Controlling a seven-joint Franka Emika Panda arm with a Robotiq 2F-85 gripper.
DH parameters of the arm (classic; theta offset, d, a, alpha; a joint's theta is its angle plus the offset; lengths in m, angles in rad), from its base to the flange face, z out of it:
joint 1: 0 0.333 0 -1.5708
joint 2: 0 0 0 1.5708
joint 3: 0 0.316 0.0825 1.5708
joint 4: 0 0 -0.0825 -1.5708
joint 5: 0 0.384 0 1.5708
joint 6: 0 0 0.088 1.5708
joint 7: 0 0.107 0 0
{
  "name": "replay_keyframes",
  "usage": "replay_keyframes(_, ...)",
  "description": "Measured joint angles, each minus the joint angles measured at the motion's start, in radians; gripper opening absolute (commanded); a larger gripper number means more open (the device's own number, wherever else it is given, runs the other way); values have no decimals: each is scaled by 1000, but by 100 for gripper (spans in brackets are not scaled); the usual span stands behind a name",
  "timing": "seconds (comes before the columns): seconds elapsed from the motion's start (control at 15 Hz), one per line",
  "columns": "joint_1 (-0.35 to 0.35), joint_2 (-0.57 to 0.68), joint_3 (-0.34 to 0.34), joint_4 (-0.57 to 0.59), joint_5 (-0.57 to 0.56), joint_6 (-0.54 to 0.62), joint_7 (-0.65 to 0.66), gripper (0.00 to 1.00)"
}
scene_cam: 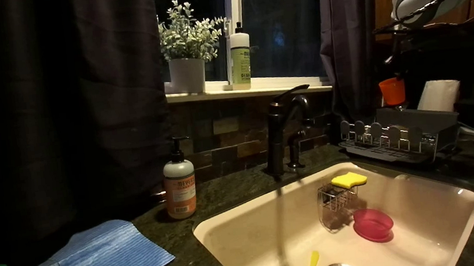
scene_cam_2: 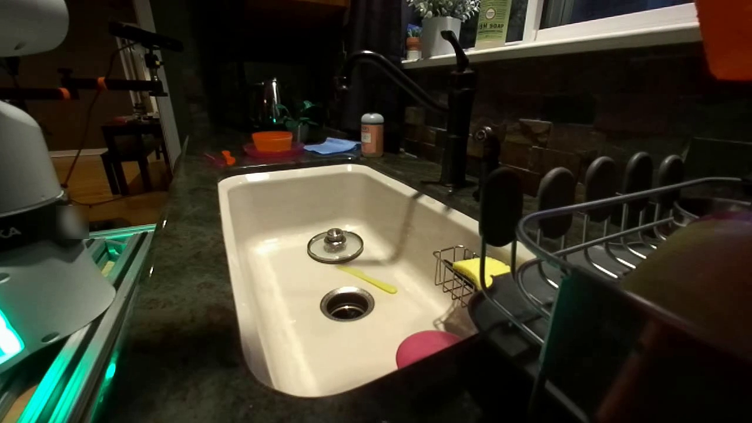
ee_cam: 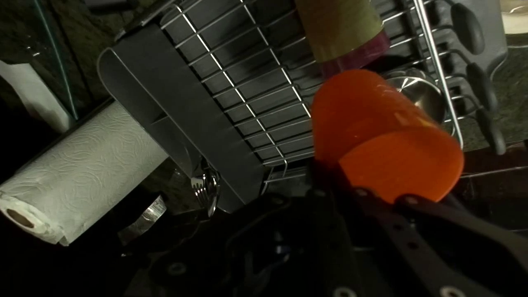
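Observation:
An orange cup (ee_cam: 363, 115) hangs from my gripper (ee_cam: 324, 171), whose fingers are shut on its wall near the rim. The fingertips are dark and partly hidden by the cup. In an exterior view the cup (scene_cam: 392, 91) is held mouth upward above the grey dish rack (scene_cam: 391, 152); part of it shows at the top right corner of an exterior view as an orange shape (scene_cam_2: 728, 41). Beneath it in the wrist view, the rack holds a yellow and magenta item (ee_cam: 342, 29) and a shiny metal vessel (ee_cam: 418, 97). Forks and spoons (ee_cam: 206, 187) stand at the rack's side holder.
A paper towel roll (ee_cam: 88, 169) stands beside the rack. The white sink (scene_cam_2: 276, 352) contains a pink bowl (scene_cam: 374, 224), a glass lid (scene_cam_2: 335, 247) and a yellow utensil (scene_cam_2: 370, 279). A black faucet (scene_cam: 275, 142) rises behind it, near a sponge (scene_cam: 348, 180) on a wire caddy.

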Motion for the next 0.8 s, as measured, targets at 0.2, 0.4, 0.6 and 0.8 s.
replay_keyframes(0.2,3,9,-4,8,-2,0,16,1)
replay_keyframes(0.4,3,45,-22,38,-2,4,32,1)
replay_keyframes(0.6,5,95,-38,71,9,6,32,1)
replay_keyframes(0.8,12,143,-50,99,59,30,28,1)
